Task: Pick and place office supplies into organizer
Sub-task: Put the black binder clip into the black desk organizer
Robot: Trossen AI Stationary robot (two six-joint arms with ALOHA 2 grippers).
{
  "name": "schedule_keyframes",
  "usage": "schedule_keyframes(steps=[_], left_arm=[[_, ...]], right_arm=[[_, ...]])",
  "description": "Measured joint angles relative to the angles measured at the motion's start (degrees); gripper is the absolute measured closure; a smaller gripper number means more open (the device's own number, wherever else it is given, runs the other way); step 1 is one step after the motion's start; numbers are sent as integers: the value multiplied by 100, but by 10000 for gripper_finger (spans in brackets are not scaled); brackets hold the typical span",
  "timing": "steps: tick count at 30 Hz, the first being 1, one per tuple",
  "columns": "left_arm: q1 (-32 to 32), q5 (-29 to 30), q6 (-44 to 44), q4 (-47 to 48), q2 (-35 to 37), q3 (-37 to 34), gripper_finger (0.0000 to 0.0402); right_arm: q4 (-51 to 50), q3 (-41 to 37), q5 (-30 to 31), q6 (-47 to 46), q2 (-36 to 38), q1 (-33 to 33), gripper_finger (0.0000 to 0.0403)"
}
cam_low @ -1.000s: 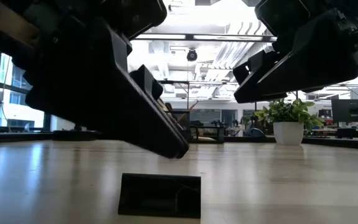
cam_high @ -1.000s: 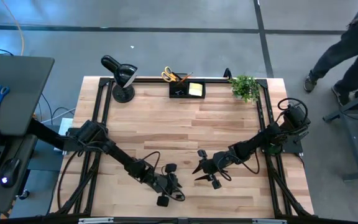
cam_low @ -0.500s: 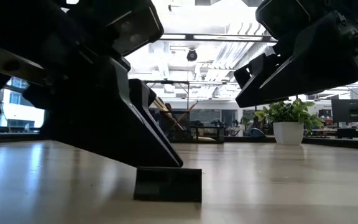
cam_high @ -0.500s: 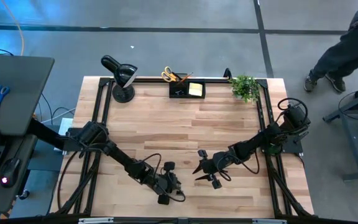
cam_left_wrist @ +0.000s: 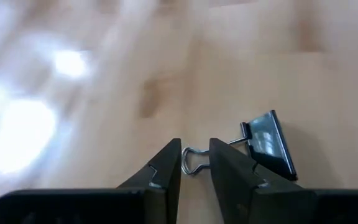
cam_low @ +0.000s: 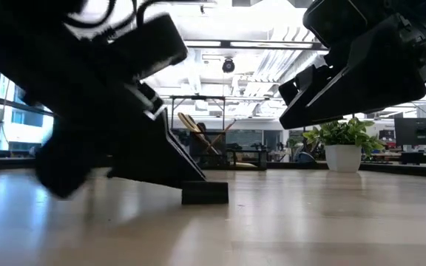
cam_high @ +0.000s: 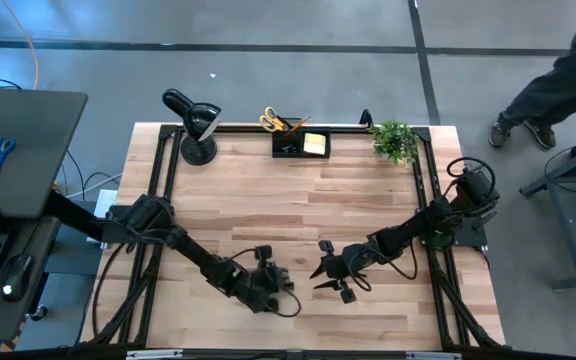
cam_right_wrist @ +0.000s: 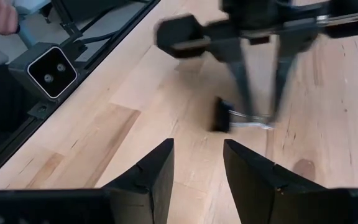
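Binder clip [cam_left_wrist: 267,144] is what I have in hand. From above, my left gripper [cam_high: 273,285] sits low at about 6 o'clock on the wooden table [cam_high: 298,200], near the front edge, the clip hidden under it from this height. My right gripper [cam_high: 320,271] hovers just beside it toward 3 o'clock, fingers apart and empty. The organizer [cam_high: 301,143] stands at 12 o'clock against the back rail, a yellow sticky-note pad [cam_high: 315,143] in its right compartment and yellow-handled scissors [cam_high: 269,121] poking out on its left. A desk lamp [cam_high: 194,122] is at 11 o'clock and a potted plant [cam_high: 395,140] at 1 o'clock. The wide middle of the table between the grippers and the organizer is bare wood. A person's legs [cam_high: 543,90] show on the floor well beyond the right edge.

At table height, the left gripper's fingers [cam_low: 170,159] slant down to the clip [cam_low: 205,193], which they hold just above the surface. The right gripper [cam_low: 309,100] hangs above the wood, clear of it.

Through my left wrist camera, the fingers [cam_left_wrist: 166,168] are nearly closed on the clip's wire handle, its black body held over the wood just past them.

Through my right wrist camera, my own fingers [cam_right_wrist: 151,174] stand parted with nothing between them; ahead, the left gripper [cam_right_wrist: 258,115] pinches the clip [cam_right_wrist: 224,116], and the table's side rail [cam_right_wrist: 73,87] runs close by.
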State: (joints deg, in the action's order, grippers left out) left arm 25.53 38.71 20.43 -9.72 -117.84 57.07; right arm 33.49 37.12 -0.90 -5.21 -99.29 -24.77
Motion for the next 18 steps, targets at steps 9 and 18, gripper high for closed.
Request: schedule_keyframes(steps=[9,18], left_arm=[[-826,-140,2196,142,26,-3,328],[-889,175,2286,677,501,-40,328]], right_arm=[[-27,0,159,-233,0,0,270],[-674,-2,1798,-945,0,0,270]])
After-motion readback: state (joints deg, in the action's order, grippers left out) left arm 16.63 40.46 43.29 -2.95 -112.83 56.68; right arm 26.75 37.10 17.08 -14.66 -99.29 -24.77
